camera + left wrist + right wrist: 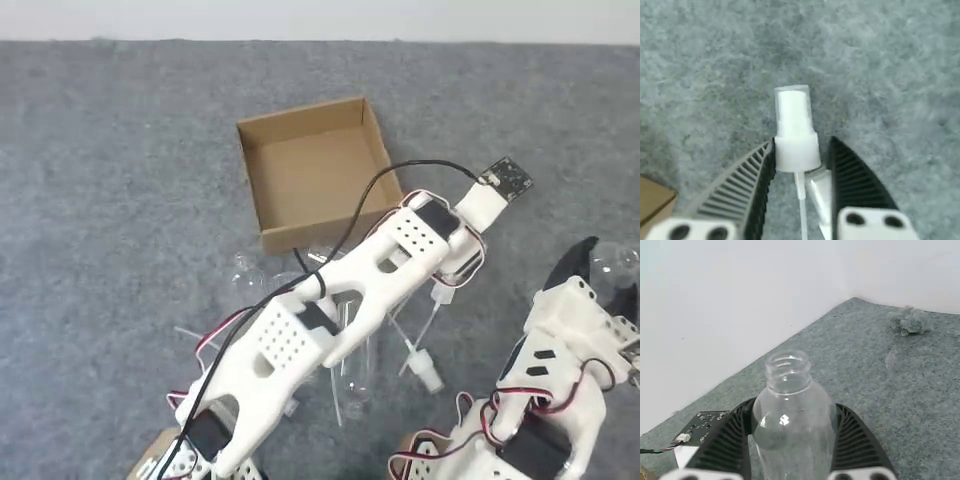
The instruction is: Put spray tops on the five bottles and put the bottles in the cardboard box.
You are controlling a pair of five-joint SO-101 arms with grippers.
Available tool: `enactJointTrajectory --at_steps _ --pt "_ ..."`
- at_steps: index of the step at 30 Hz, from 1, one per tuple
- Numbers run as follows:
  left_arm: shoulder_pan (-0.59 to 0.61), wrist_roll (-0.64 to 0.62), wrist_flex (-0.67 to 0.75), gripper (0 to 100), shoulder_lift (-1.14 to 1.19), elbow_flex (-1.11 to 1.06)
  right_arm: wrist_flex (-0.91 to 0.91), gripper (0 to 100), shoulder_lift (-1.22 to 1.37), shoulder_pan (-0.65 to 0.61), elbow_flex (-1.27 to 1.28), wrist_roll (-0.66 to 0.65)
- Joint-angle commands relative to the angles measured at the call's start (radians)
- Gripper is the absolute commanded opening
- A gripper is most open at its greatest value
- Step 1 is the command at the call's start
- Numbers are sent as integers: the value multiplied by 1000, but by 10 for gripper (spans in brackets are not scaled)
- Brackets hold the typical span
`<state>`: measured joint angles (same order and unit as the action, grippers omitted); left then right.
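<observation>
Left arm stretched forward, right arm raised, both with jaws gripping

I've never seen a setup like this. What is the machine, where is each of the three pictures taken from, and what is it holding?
These are two white robot arms, each ending in a black two-fingered gripper. The high view looks down on a grey carpeted table; the other two pictures come from cameras on the wrists. The left gripper holds a white plastic spray top. The right gripper holds a clear plastic bottle with an open neck. On the carpet stands an open brown cardboard box; near it lie loose spray tops and clear bottles.
</observation>
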<state>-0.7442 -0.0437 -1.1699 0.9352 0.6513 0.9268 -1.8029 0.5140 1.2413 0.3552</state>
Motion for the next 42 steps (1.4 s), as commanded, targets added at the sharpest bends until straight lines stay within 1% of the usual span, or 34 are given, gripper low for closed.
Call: enactJointTrajectory --at_steps 1,9,16,19,24,28,32,38,42 --pt "0 -6 -130 110 63 249 -22 9 -7 -10 -9 5" --pt "2 -3 -350 33 226 596 -19 9 -7 -10 -9 3" --pt "-3 -3 -566 30 307 926 -19 9 -7 -10 -8 3" --pt "9 -9 -588 30 333 1009 -19 9 -7 -10 -8 3" --pt "54 -6 -588 29 325 1015 -18 9 -7 -8 -8 3" --pt "87 -9 -589 27 264 1009 -18 9 -5 -8 -8 3" --pt "95 -9 -591 11 186 997 -25 9 -5 -8 6 3" --pt "100 -9 -591 11 -3 835 -50 9 -5 -12 25 3" --pt "110 -6 -589 11 -169 694 -54 9 -5 -51 35 2"
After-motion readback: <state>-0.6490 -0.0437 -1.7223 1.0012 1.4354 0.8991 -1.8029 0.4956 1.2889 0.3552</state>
